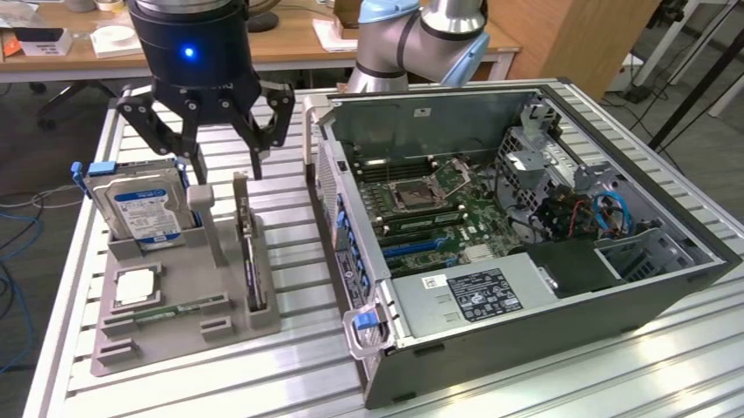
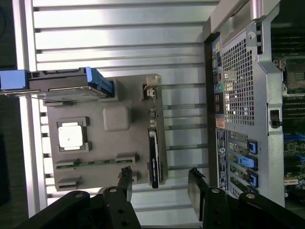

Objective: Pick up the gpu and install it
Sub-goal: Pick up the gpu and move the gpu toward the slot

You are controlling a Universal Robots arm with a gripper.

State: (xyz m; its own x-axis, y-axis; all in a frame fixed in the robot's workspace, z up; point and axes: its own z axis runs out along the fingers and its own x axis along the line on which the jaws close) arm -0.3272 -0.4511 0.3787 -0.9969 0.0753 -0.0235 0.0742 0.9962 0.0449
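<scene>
Hovering — splayed gripper over gpu

Black for the gripper, with one blue light on the body above it. Dark green-black for the gpu. Plain grey for the holder tray. Silver with a blue-and-white label for the hard drive, bright blue for its carrier. Pale silver in ribbed stripes for the table. Green for the motherboard, blue for the slot latches.
</scene>
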